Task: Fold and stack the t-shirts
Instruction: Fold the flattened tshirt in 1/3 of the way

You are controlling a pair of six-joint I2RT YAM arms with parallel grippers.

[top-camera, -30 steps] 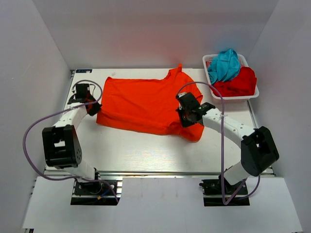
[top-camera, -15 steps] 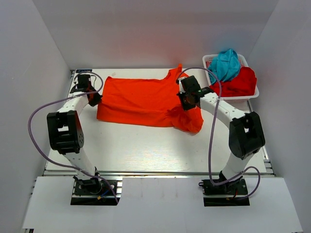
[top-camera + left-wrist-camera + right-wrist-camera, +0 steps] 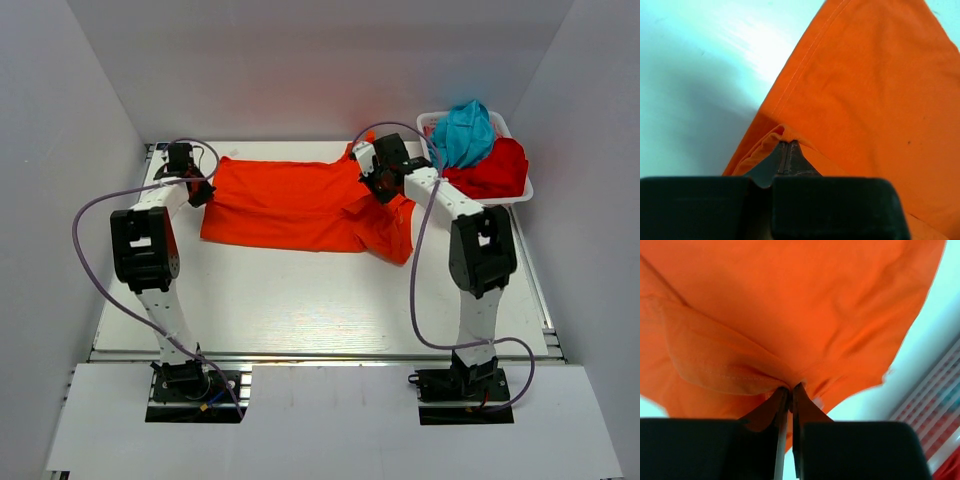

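Note:
A bright orange-red t-shirt (image 3: 295, 205) lies folded lengthwise across the back of the table. My left gripper (image 3: 200, 186) is shut on its left edge; in the left wrist view the fingertips (image 3: 785, 148) pinch a fold of the orange cloth (image 3: 875, 85). My right gripper (image 3: 384, 183) is shut on the shirt's right part near the collar, and the right wrist view shows the tips (image 3: 790, 388) nipping bunched orange cloth (image 3: 790, 305). A teal-blue t-shirt (image 3: 462, 132) and a deeper red t-shirt (image 3: 492, 170) lie crumpled in the basket.
The white plastic basket (image 3: 521, 194) stands at the back right corner, close to my right arm. White walls close in the table on the left, the back and the right. Bare white tabletop (image 3: 300, 300) stretches between the shirt and the arm bases.
Both grippers have moved away from me toward the back edge, carrying the shirt's near edge over. The shirt is now a narrower band. The right jaws have eased very slightly.

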